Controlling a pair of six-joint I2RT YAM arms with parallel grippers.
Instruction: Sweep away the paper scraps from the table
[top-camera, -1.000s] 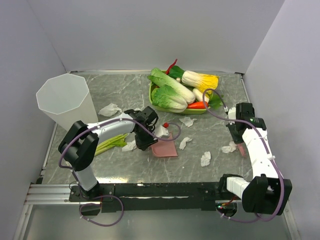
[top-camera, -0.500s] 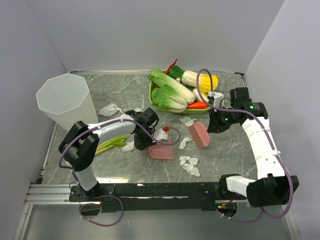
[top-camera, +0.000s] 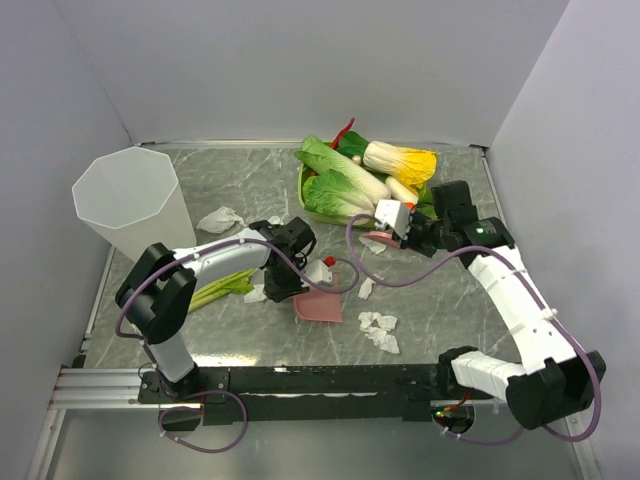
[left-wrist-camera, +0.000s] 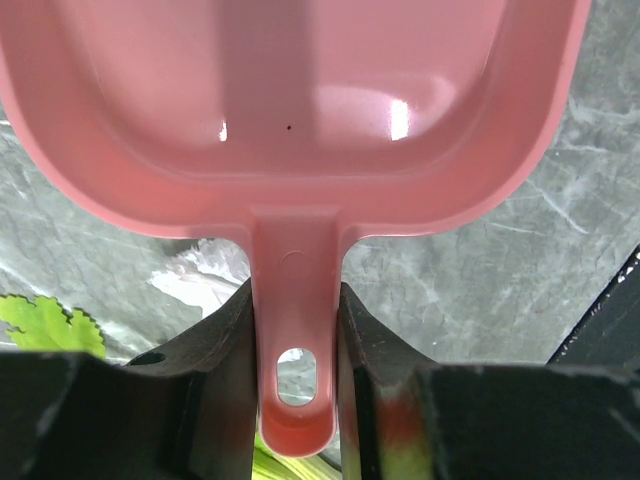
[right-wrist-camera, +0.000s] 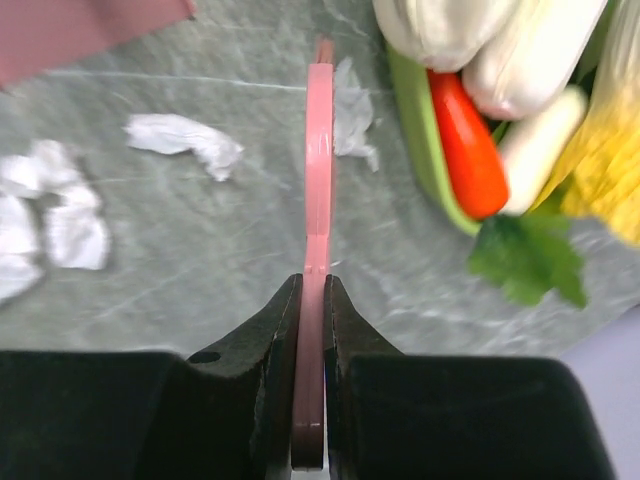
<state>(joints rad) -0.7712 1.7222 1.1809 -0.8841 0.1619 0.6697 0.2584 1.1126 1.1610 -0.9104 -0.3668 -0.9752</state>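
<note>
Your bench (top-camera: 450, 290) is a grey-green slab with pale lines on it. A tall white bin (top-camera: 130, 205) stands at the far left. A green tray (right-wrist-camera: 420, 135) full of vegetables sits at the far side, in the middle. Celery lies on the left. Paper scraps (top-camera: 379, 331) lie about: a small heap at the near middle, one beside the bin, one by the celery and two on the near side of the tray.

Vegetable tray (right-wrist-camera: 418, 120) just beyond right tool (right-wrist-camera: 312, 285)

A robot lab's test booth: plain white panel walls (top-camera: 300, 60) box in a grey-green marble-patterned table (top-camera: 440, 320) edged with silver metal rail (top-camera: 100, 385).
</note>
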